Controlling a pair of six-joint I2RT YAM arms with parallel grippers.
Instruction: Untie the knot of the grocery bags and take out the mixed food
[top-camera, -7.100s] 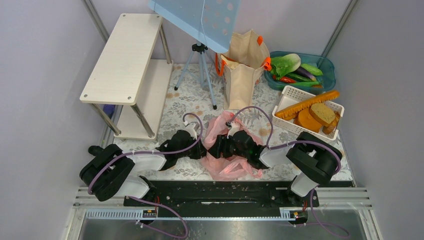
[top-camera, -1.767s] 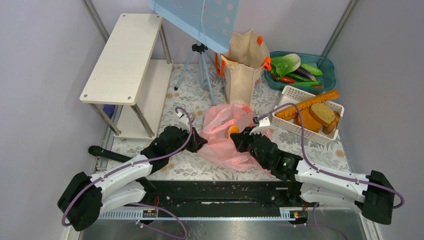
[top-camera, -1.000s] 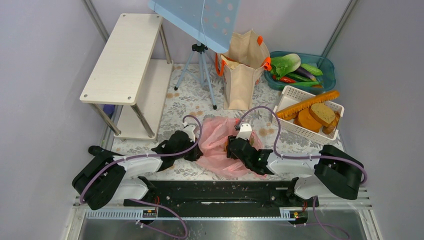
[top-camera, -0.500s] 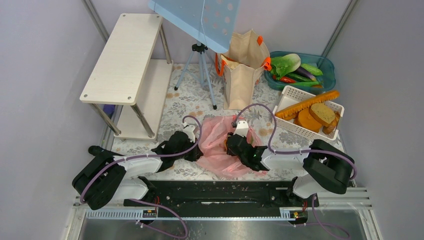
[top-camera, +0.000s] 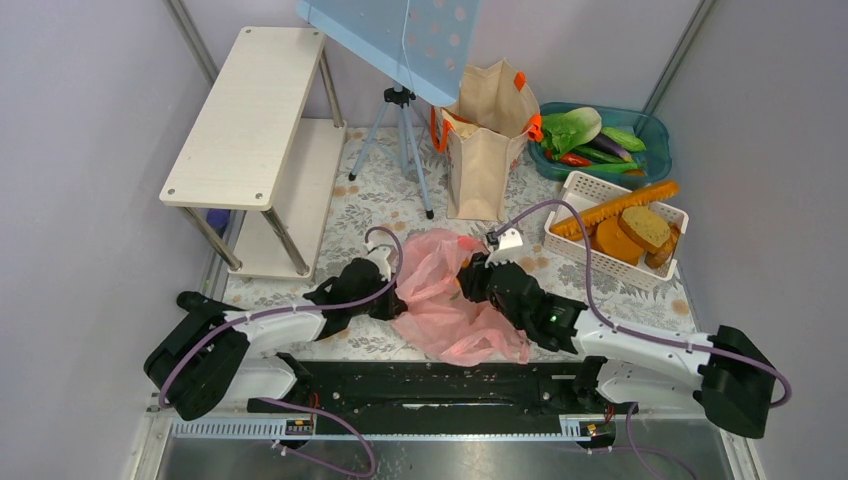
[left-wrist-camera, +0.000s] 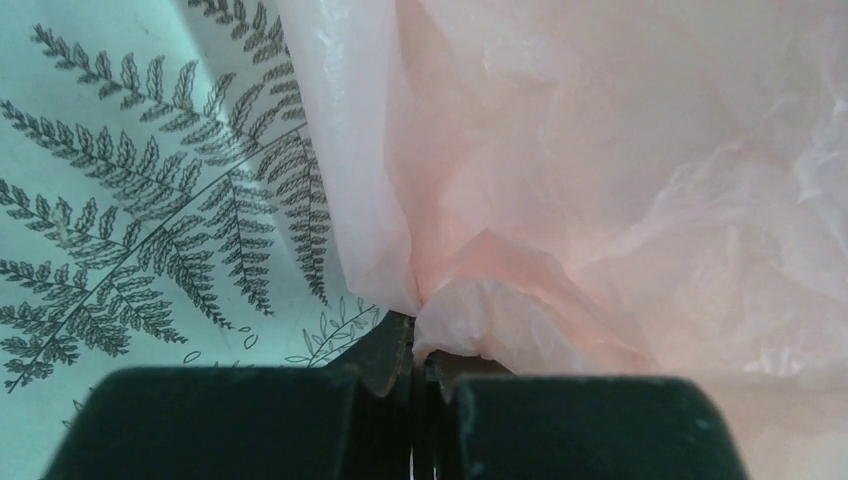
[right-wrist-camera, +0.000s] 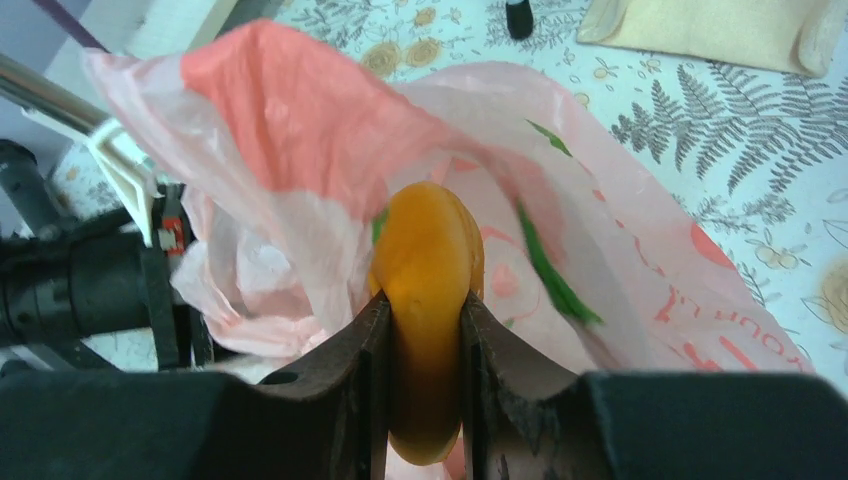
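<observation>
The pink grocery bag (top-camera: 445, 300) lies crumpled on the patterned table between my two arms. My left gripper (top-camera: 392, 297) is shut on the bag's left edge; in the left wrist view a fold of pink plastic (left-wrist-camera: 480, 330) is pinched between the closed jaws (left-wrist-camera: 418, 365). My right gripper (top-camera: 468, 283) is shut on an orange, rounded bread-like food piece (right-wrist-camera: 425, 300), held at the bag's mouth (right-wrist-camera: 330, 170). The orange piece shows faintly in the top view (top-camera: 461, 290). Any other food in the bag is hidden.
A beige tote (top-camera: 487, 135) stands behind the bag. A white basket (top-camera: 575, 190) of bread pieces and a teal tray (top-camera: 650, 135) of vegetables sit at the right. A tripod (top-camera: 400, 130) and a white shelf (top-camera: 255, 120) stand at the back left.
My right arm has swung out to the right and pulled the orange piece up toward the bag's mouth. The bag has been tugged and stretched. The left gripper stays holding the bag's edge.
</observation>
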